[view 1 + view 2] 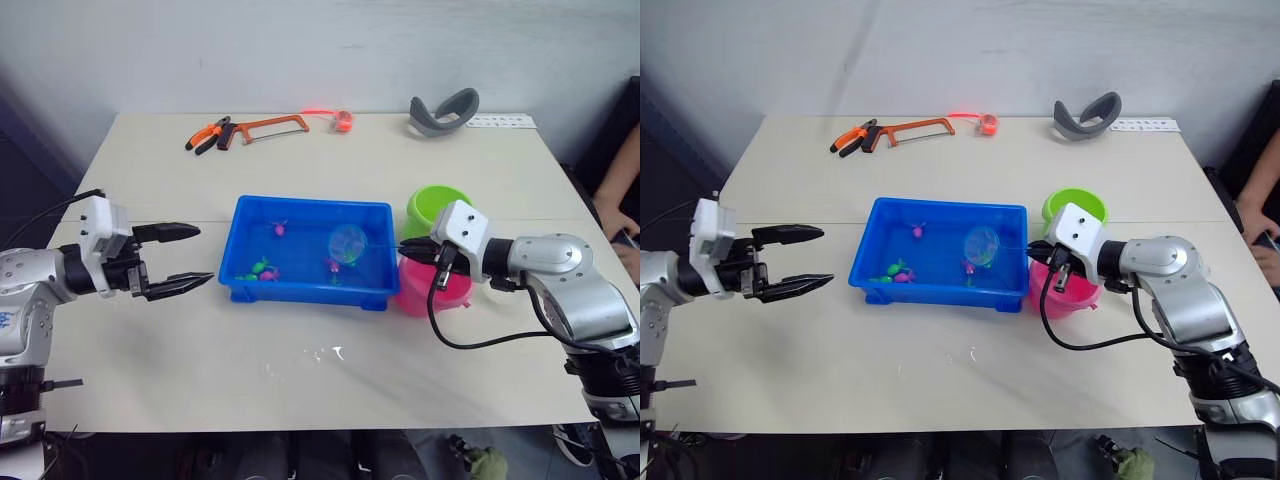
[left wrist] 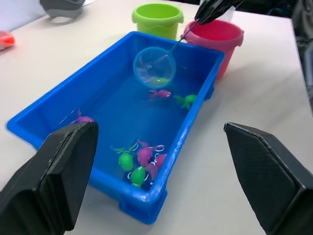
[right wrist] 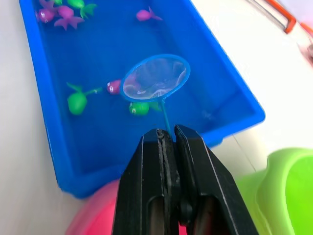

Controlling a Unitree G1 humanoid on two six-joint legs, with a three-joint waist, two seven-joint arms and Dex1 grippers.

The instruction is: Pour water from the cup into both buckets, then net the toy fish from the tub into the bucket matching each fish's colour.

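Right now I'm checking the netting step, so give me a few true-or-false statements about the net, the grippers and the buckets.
1. The right gripper is shut on the net. True.
2. The net's hoop hangs over the pink bucket. False: it is over the tub.
3. The left gripper is open and holds nothing. True.
4. The green bucket stands left of the tub. False: both buckets stand at its right end.
5. Toy fish remain in the tub. True.

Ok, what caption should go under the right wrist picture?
Right end effector holds the net over toy fish in the blue tub.
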